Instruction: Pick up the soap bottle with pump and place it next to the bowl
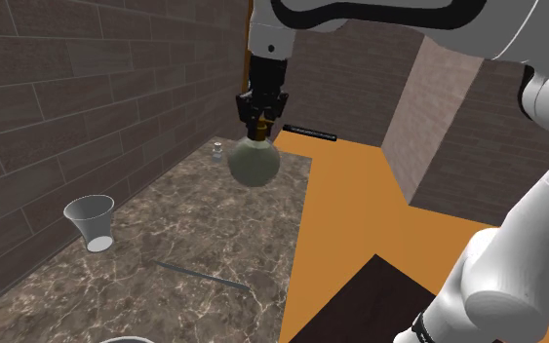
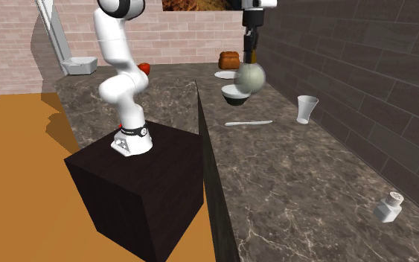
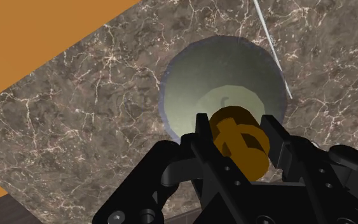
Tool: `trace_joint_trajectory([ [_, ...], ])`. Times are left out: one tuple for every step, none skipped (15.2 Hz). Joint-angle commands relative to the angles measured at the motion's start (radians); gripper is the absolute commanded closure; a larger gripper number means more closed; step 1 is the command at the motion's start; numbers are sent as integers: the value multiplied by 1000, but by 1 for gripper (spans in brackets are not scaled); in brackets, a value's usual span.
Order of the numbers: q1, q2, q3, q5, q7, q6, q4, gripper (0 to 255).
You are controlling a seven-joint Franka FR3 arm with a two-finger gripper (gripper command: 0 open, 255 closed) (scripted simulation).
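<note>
A dark marble counter [image 1: 200, 219] [image 2: 289, 175] [image 3: 75, 114] is seen running along a wall of dark bricks, with orange floor beside it; a dark box stand [image 2: 137, 190] is set against the counter's edge, and the white arm [image 2: 117, 52] [image 1: 516, 244] is carried on it and is reached out over the marble. The black gripper [image 1: 261, 124] [image 2: 251, 55] [image 3: 236, 127] is pointed downward, and its fingers are clamped on the amber pump of the soap bottle [image 1: 254, 161] [image 2: 249, 77] [image 3: 222, 76]; the bottle's round grey-green body is hung below the fingers, clear of the counter. In the second exterior view the bottle is seen just above a dark bowl [image 2: 235, 93] with a pale inside; it is not directly over the bowl. A pale cup [image 1: 91, 222] [image 2: 306, 109] is stood upright near the wall, well apart from the bottle; a thin pale rod [image 1: 204, 276] [image 2: 248, 123] [image 3: 273, 48] is laid flat on the marble between cup and bowl; a small shaker [image 1: 218, 150] [image 2: 388, 207] is stood by the wall, well away from the bowl.
</note>
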Motion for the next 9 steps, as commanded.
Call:
trace_joint_trajectory([
  [22, -17, 25, 5, 48, 4, -21, 255],
  [32, -23, 37, 7, 71, 4, -26, 255],
  [43, -27, 50, 9, 94, 3, -30, 255],
  [53, -30, 63, 11, 117, 3, -33, 255],
  [64, -33, 76, 13, 141, 2, -35, 255],
  [74, -34, 89, 14, 164, 1, -35, 255],
  [85, -34, 103, 15, 188, 0, -34, 255],
  [96, -33, 117, 16, 213, -1, -32, 255],
  [106, -31, 131, 16, 237, -3, -29, 255],
])
